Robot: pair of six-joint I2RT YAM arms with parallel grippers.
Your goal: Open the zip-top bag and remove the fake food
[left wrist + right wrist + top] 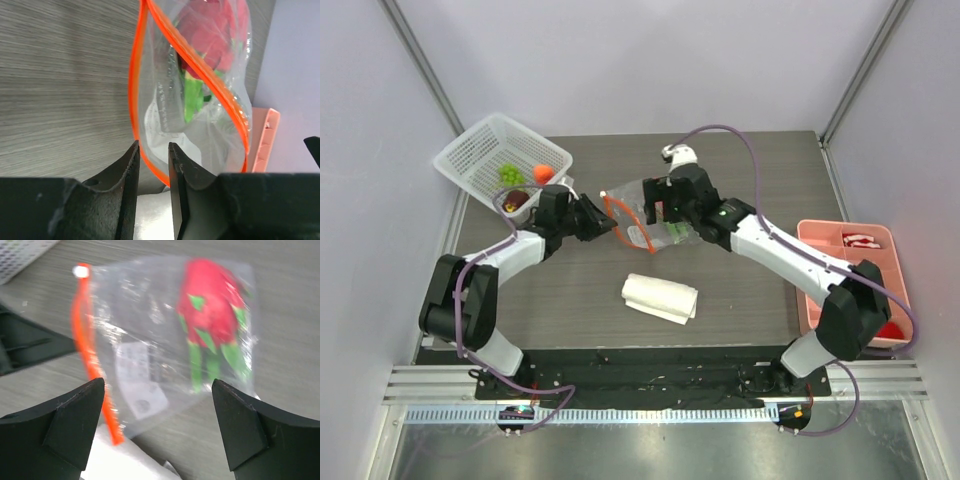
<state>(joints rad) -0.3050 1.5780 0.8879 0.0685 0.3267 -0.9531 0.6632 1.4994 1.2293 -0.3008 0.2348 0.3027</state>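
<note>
The zip-top bag (642, 212) lies mid-table with its orange-red zipper (625, 230) toward the left arm. In the left wrist view the bag (165, 110) has its mouth gaping, and the red-pink dragon fruit (212, 27) with green leaves (192, 97) is inside. My left gripper (154, 146) has its fingers a narrow gap apart, with the lower orange lip (150, 167) passing between them. My right gripper (157, 381) hovers wide open over the bag (150, 340) and the dragon fruit (210, 305). Left gripper (604, 222) and right gripper (656, 206) flank the bag.
A white mesh basket (470, 150) at the back left holds green grapes (508, 174), a small orange (543, 172) and a dark purple fruit (518, 200). A folded white cloth (660, 297) lies in front of the bag. A pink divided tray (820, 232) sits at the right edge.
</note>
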